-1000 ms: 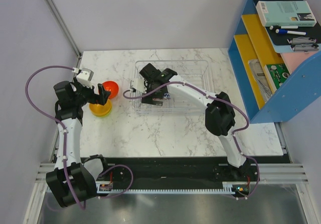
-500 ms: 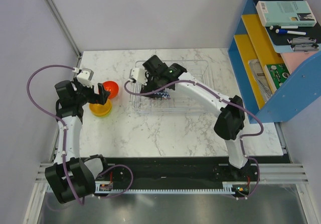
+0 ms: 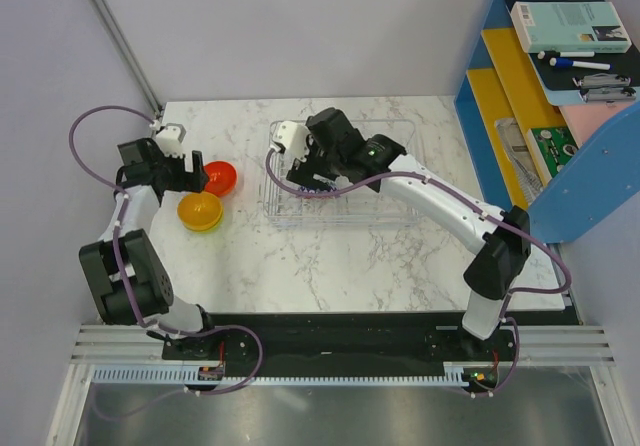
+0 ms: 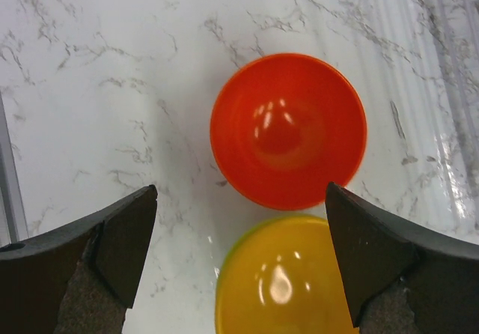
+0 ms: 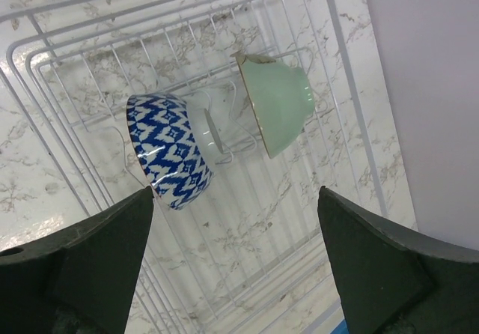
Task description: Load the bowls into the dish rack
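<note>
Red-orange bowl (image 4: 288, 130), orange-yellow bowl (image 4: 288, 278) touching, open jaws

Right claw (image 5: 236, 233) released blue-white bowl (image 5: 171, 150), rose clear.

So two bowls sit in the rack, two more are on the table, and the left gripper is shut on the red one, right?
No: the left gripper is open, holding nothing, as the left wrist view shows. The red bowl and yellow bowl are on the table; the zigzag bowl and green bowl do sit in the rack.
</note>
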You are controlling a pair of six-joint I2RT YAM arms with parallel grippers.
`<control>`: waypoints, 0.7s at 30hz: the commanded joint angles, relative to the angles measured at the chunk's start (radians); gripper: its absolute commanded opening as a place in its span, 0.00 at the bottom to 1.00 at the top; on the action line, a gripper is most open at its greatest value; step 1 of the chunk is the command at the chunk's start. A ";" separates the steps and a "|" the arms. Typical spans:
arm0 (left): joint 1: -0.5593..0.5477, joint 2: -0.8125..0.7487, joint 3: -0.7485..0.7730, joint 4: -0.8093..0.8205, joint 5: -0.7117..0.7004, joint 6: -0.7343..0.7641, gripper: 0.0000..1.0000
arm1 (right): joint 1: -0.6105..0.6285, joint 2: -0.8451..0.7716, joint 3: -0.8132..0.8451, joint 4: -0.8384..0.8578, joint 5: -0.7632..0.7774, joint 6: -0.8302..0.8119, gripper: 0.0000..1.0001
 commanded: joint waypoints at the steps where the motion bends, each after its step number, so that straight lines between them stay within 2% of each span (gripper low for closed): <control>1: 0.000 0.119 0.137 0.037 -0.012 0.075 1.00 | 0.002 -0.060 -0.047 0.038 0.032 0.017 0.98; 8: -0.003 0.334 0.309 -0.028 -0.031 0.140 0.96 | -0.011 -0.120 -0.111 0.056 0.030 0.024 0.98; 14: -0.027 0.454 0.375 -0.081 -0.041 0.186 0.91 | -0.015 -0.155 -0.142 0.079 0.026 0.032 0.98; 21: -0.072 0.509 0.403 -0.155 -0.012 0.224 0.71 | -0.015 -0.148 -0.134 0.082 0.040 0.037 0.98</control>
